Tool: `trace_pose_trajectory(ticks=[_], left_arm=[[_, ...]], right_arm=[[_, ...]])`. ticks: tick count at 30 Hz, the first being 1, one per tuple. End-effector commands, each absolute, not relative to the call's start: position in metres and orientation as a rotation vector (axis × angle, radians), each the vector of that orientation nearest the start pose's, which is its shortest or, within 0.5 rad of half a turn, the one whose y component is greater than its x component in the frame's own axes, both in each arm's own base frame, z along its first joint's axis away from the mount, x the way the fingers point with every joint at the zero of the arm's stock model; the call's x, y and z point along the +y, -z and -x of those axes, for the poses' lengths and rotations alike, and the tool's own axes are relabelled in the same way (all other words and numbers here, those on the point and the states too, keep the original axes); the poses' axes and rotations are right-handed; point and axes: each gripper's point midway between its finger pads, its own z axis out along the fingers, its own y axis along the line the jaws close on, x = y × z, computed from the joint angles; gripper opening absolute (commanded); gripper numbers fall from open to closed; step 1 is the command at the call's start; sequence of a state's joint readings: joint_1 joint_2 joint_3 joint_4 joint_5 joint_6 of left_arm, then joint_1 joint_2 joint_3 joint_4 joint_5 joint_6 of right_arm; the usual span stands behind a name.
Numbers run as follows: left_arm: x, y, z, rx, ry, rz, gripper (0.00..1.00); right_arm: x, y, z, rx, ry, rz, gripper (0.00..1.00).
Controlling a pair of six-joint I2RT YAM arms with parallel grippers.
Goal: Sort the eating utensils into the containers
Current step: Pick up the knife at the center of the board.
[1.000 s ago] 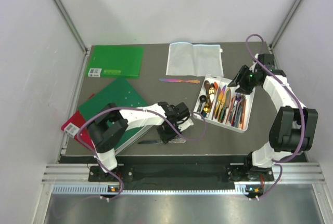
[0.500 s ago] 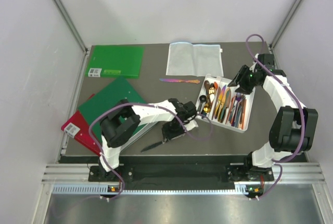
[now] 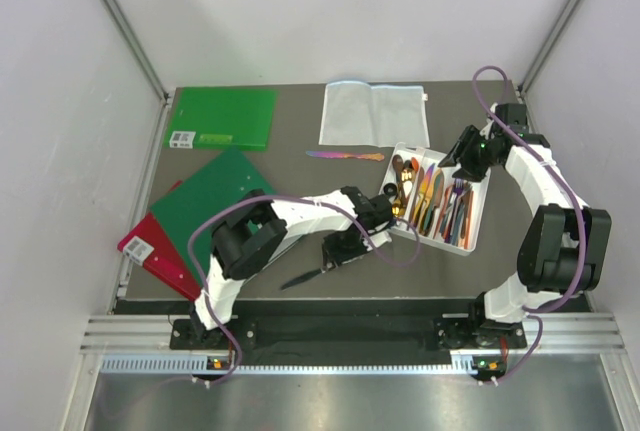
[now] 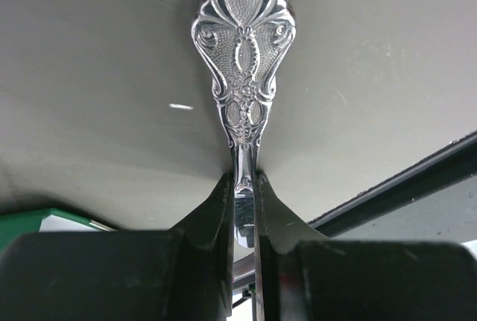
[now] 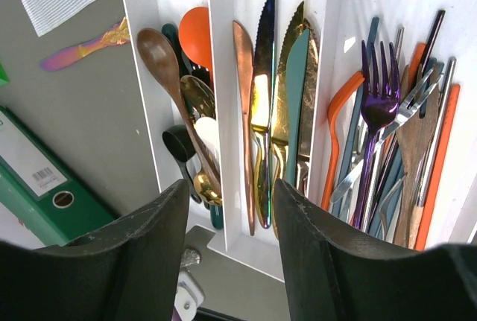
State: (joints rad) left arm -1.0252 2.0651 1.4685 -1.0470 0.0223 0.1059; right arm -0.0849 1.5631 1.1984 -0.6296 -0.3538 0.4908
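My left gripper (image 3: 338, 251) (image 4: 243, 181) is shut on a silver utensil with an ornate embossed handle (image 4: 243, 60). It holds the utensil (image 3: 301, 277) just left of the tray's near corner, over the dark table. The white compartment tray (image 3: 480, 213) (image 5: 223, 53) holds several spoons, knives, forks and chopsticks in gold, orange, teal and purple. My right gripper (image 3: 463, 154) (image 5: 231, 187) is open and empty over the tray's far end. An iridescent knife (image 3: 345, 155) (image 5: 80, 48) lies on the table left of the tray.
A white mesh pouch (image 3: 375, 113) lies behind the tray. Green books (image 3: 225, 118) (image 3: 213, 196) and a red one (image 3: 148, 247) cover the left side of the table. The table's front edge (image 3: 330, 301) is just below the left gripper.
My left gripper has moved right towards the tray, carrying the silver utensil with it. The right arm has not moved.
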Motion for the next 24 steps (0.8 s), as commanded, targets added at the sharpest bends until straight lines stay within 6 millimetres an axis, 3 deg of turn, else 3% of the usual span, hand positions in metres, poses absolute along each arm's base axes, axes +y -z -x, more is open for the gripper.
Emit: trace_pose_trajectory(ticks=[1, 4, 12, 18, 24], left_arm=[[-0.350, -0.011, -0.236, 2.429, 0.130, -1.392, 0.00], [-0.342, -0.035, -0.254, 2.407, 0.126, -1.269, 0.00], [-0.311, -0.063, -0.294, 2.402, 0.056, -1.083, 0.00], [-0.300, -0.060, -0.294, 2.418, 0.024, -1.103, 0.00], [-0.294, -0.075, -0.298, 2.393, 0.014, -1.042, 0.00]], right_arm=[[0.046, -0.155, -0.376, 2.450, -0.586, -0.559, 0.50], [0.045, -0.155, -0.375, 2.451, -0.582, -0.563, 0.50], [0.046, -0.154, -0.378, 2.448, -0.586, -0.569, 0.50], [0.045, -0.154, -0.378, 2.450, -0.584, -0.569, 0.50], [0.044, -0.156, -0.381, 2.447, -0.578, -0.567, 0.50]])
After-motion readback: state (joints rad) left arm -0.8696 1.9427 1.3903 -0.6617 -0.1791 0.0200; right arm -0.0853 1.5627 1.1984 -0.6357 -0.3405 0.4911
